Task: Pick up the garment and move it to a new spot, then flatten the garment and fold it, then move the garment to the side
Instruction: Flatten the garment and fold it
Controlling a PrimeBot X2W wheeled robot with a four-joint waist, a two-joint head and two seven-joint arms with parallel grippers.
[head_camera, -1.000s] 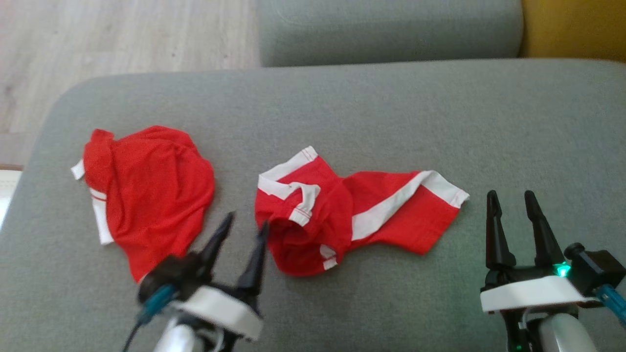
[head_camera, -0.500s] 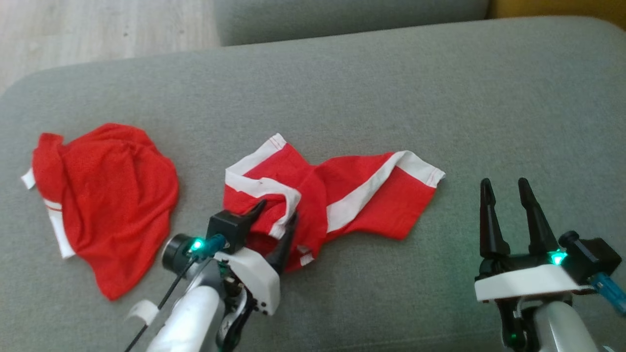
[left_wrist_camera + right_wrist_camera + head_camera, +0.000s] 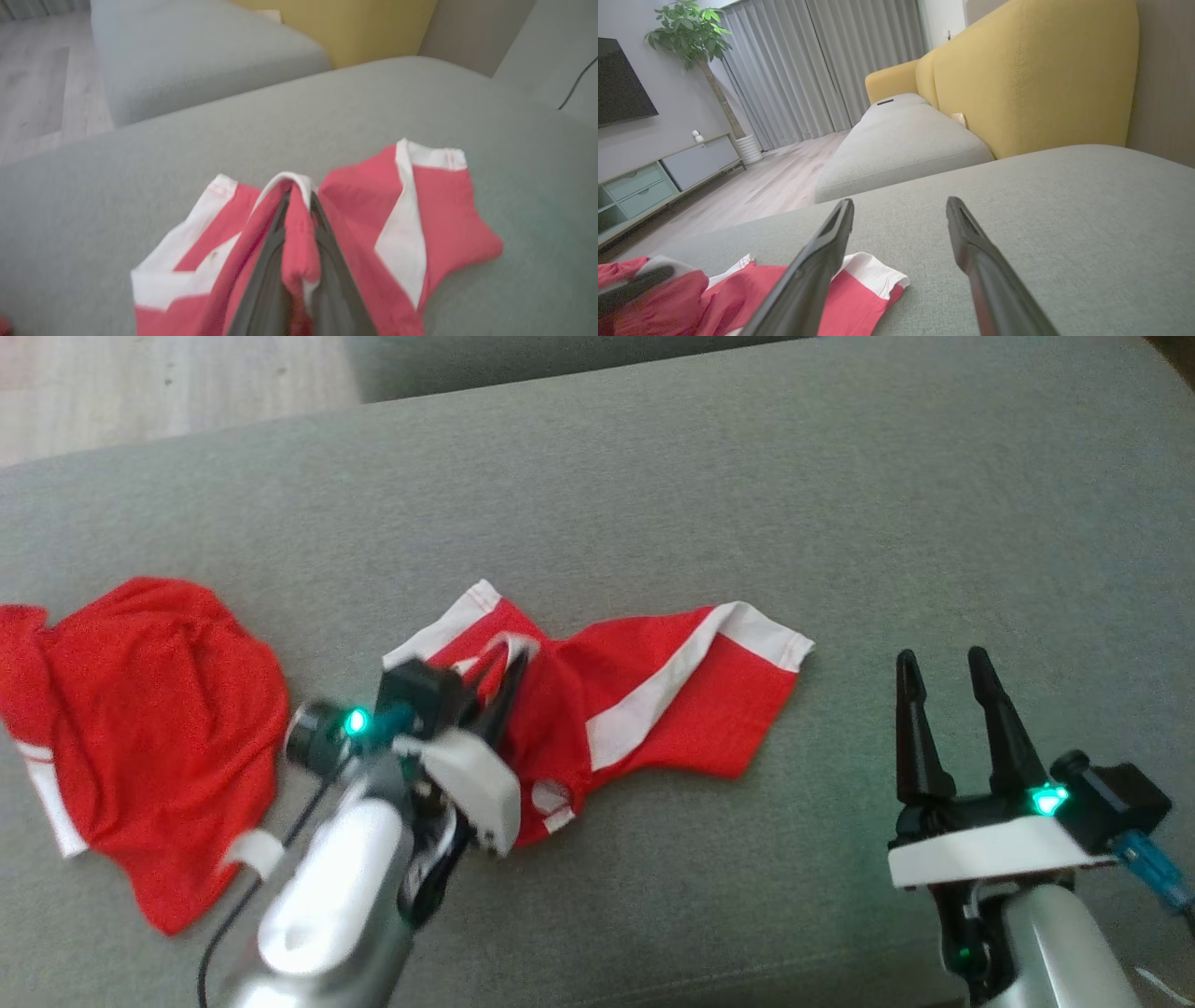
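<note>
Lying at the far left of the grey sofa seat (image 3: 653, 504) is a red cloth (image 3: 149, 728) with a bit of white trim. It is all bunched up, and the edge of the head view cuts part of it off. It touches nothing else.

Just to its right comes the left arm, silver and white, with a small green light. The left pincer (image 3: 504, 665) is squeezed together on a fold of the red and white garment (image 3: 672, 700). In the left wrist view the two dark fingers (image 3: 266, 261) sit close side by side. A bump of red cloth and a white band are pinched between them, lifted a little off the seat.

The garment sits near the middle of the seat. It is red with wide white stripes. Its left part is crumpled around the pincer. Its right part lies flatter and ends in a white hem (image 3: 766, 635) on the right.

Further right, well apart from the garment, is the right pincer (image 3: 940, 663). Its two fingers stand apart with nothing between them, over bare grey seat. In the right wrist view the white hem shows just past one finger.

Far behind are another grey seat (image 3: 901, 140) and a yellow sofa back (image 3: 1031, 70). Pale wood floor (image 3: 140, 383) shows at the far left.
</note>
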